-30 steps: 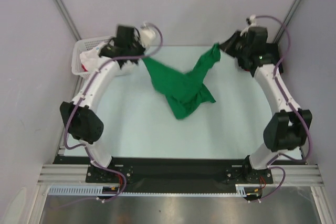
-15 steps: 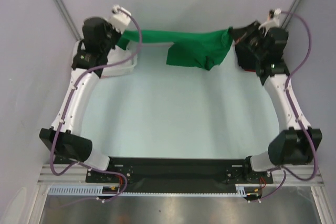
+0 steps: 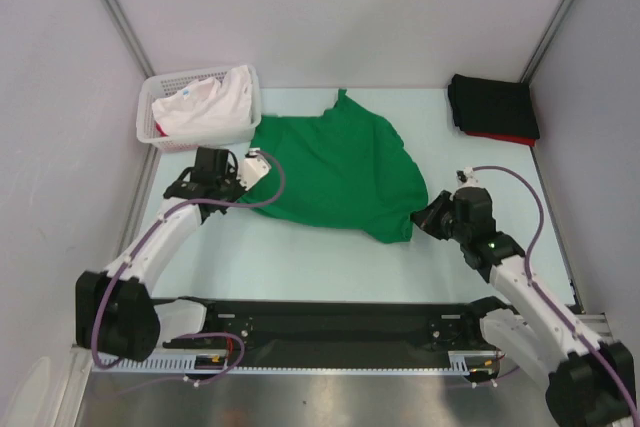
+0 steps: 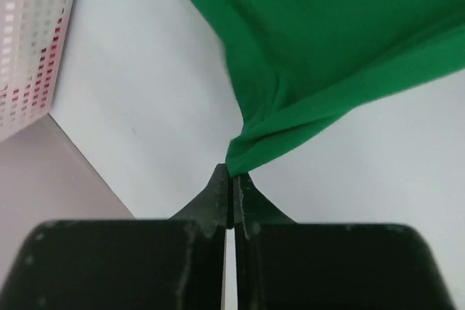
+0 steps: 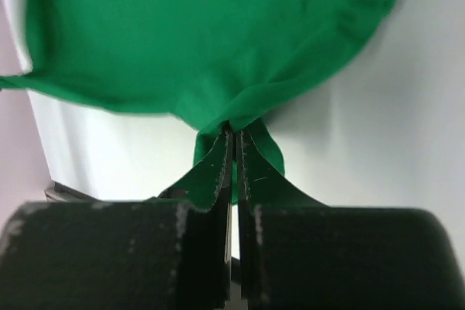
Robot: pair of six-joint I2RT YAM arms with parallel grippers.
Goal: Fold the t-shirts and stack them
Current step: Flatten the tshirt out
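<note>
The green t-shirt (image 3: 335,167) hangs spread out over the middle of the pale bench (image 3: 310,262), its near edge held up by both hands, its neck opening toward the top of the frame. The left hand (image 4: 231,179) is clenched on a bunched corner of the cloth at the shirt's lower left. The right hand (image 5: 234,136) is pinched tight on the hem corner at the lower right. At upper left a basket (image 3: 150,135) of white mesh holds a white t-shirt (image 3: 215,97). At upper right a folded black t-shirt (image 3: 492,105) rests on a red t-shirt (image 3: 505,137), only the red edge showing.
</note>
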